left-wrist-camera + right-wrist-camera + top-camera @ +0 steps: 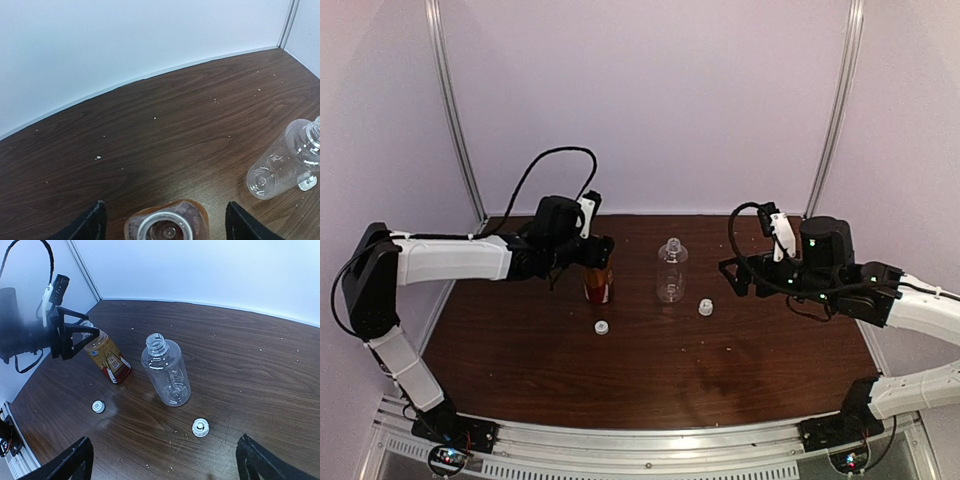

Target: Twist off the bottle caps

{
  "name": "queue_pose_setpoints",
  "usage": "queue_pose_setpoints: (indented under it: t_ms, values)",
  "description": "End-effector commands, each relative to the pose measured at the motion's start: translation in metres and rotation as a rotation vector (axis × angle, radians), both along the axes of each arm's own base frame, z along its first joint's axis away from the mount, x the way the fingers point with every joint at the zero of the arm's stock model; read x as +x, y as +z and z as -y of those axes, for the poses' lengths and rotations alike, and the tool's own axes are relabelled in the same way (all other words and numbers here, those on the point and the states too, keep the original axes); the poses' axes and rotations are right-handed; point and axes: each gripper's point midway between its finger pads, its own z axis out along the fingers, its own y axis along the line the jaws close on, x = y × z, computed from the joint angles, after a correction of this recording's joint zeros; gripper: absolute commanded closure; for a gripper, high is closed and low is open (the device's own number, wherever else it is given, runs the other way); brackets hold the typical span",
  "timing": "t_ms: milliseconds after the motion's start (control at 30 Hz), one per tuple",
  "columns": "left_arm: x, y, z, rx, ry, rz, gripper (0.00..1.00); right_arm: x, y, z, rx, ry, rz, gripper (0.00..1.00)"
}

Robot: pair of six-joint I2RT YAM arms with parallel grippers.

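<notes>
Bottle caps (200, 428): judged light, rigid, taken at rims | left gripper (164, 210) parted astride amber bottle (110, 360), unheld | right gripper (165, 438) agape, empty

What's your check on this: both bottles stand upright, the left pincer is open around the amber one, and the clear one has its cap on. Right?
Not quite: the clear bottle has no cap on; the right wrist view shows its open neck. The rest stands: both upright, left pincer open around the amber bottle.
</notes>
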Motion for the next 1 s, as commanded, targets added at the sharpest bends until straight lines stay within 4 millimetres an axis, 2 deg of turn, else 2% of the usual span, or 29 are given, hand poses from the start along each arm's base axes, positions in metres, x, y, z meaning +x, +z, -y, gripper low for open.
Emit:
queue_pose_setpoints:
  t_ms: [0,67,200,433,567,767,967]
  values:
    - [-0.003,0.032,-0.014,-0.037,0.039,0.043,0.07,0.005,-0.002,0.011,-0.053,-0.050,0.009,0.00]
    - [-0.008,0.043,-0.022,-0.042,0.054,0.049,0.03,0.009,-0.004,0.019,-0.092,-0.087,0.017,0.00]
    - [-0.020,0.060,-0.037,-0.050,0.072,0.058,0.02,0.016,-0.002,0.027,-0.155,-0.108,0.044,0.00]
    - [-0.043,0.079,-0.062,-0.128,0.092,0.074,0.02,0.034,-0.011,0.029,-0.242,-0.110,0.022,0.00]
    - [-0.049,0.088,-0.078,-0.146,0.108,0.050,0.02,0.046,-0.014,0.030,-0.257,-0.101,0.005,0.00]
    - [-0.059,0.104,-0.087,-0.203,0.080,0.022,0.02,0.062,-0.005,0.034,-0.240,-0.097,0.001,0.00]
    - [-0.073,0.140,-0.092,-0.203,0.036,0.051,0.02,0.070,0.014,0.055,-0.218,-0.120,0.009,0.00]
